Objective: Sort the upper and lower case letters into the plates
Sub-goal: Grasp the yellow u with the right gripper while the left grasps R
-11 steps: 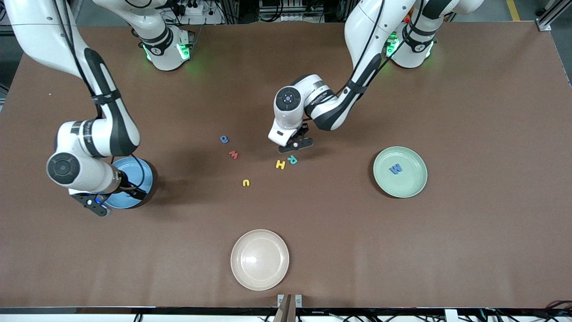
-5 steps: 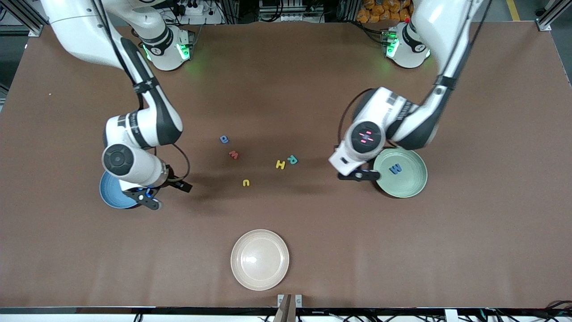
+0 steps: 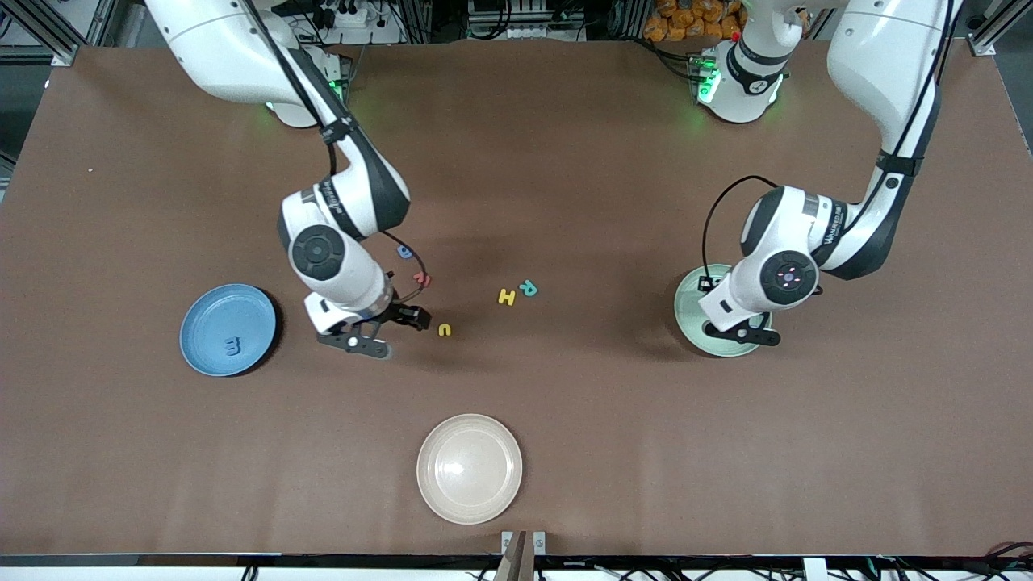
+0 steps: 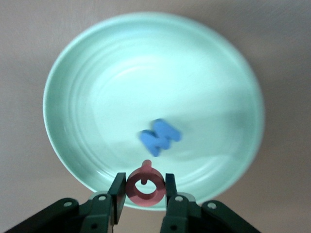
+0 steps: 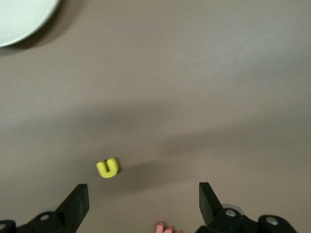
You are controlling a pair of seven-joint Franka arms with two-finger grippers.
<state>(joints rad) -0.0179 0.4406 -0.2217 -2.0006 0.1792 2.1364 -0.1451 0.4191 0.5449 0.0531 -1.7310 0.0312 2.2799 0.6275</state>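
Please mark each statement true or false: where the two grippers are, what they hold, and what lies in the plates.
1. The left gripper is shut on a pink letter over the mint green plate. True.
2. The right gripper is shut on the yellow u. False: it is open and empty, and the u lies on the table.
3. A blue letter lies in the mint green plate. True.
4. The blue plate is empty. False: one blue letter lies in it.
5. The cream plate holds the yellow H. False: the H lies on the table beside the teal R.
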